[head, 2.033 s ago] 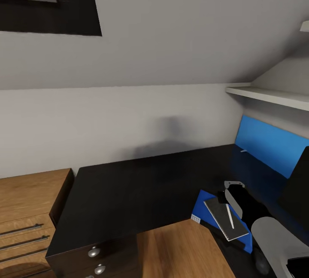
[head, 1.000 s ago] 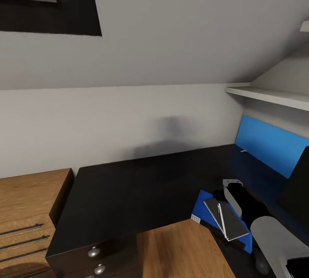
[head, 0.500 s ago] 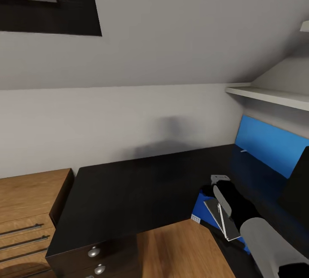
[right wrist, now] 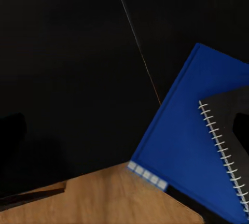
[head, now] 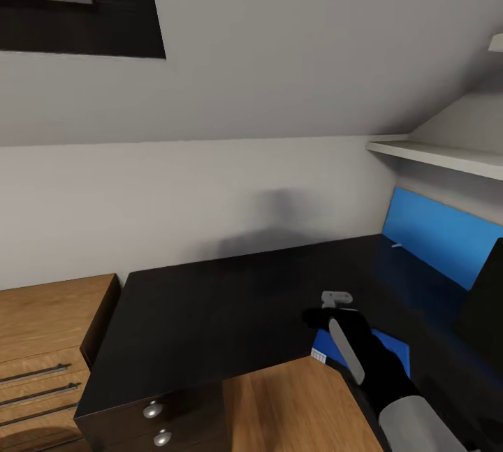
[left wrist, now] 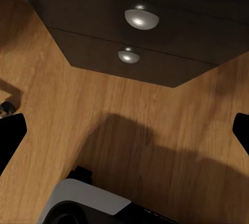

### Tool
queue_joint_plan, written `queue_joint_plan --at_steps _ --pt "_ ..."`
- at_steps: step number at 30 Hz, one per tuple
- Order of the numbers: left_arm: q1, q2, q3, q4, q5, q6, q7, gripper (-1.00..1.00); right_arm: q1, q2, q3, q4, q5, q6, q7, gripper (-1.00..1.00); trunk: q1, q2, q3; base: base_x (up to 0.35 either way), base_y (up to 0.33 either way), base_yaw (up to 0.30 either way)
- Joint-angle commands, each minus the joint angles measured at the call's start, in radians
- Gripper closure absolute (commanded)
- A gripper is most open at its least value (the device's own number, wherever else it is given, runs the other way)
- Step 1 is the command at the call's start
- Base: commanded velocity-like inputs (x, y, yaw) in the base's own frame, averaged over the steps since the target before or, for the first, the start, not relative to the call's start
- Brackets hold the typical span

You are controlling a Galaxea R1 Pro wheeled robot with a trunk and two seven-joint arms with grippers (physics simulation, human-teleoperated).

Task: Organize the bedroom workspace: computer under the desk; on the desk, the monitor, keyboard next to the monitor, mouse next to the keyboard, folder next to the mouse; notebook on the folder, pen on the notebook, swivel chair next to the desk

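Blue folder [right wrist: 189, 146] with spiral notebook [right wrist: 231, 136] on black worktop [head: 209, 312], lower right of head frame; right gripper [head: 328, 309] above, jaws apart, empty; risk: arm sweeping the stack off the near edge.

Head view: high, facing the desk [head: 209, 305] corner and wall. Right wrist view: close above the folder [right wrist: 192, 151], shared with the head view. Left wrist view: close, facing wood floor [left wrist: 129, 146] and drawers [left wrist: 140, 32].
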Motion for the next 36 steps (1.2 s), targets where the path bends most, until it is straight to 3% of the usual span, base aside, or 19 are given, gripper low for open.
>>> queue_joint_plan --at_steps 1,15,36 --pt "0.0 0.0 -0.001 -0.002 0.009 0.002 0.008 -1.0 0.005 0.002 0.003 -0.012 -0.01 0.005 -0.01 -1.0 0.0 -0.001 -0.001 0.0 0.0 0.0" --pt "0.0 0.003 0.002 0.033 0.01 0.0 0.005 -1.0 0.06 0.024 0.001 -0.123 -0.014 0.037 -0.009 -1.0 0.0 -0.001 -0.001 -0.017 0.0 0.0" --pt "0.0 0.002 -0.001 0.033 0.008 0.0 0.005 -1.0 0.063 0.027 0.003 -0.12 -0.013 0.032 -0.008 -1.0 0.0 -0.001 -0.001 -0.28 0.131 0.0"
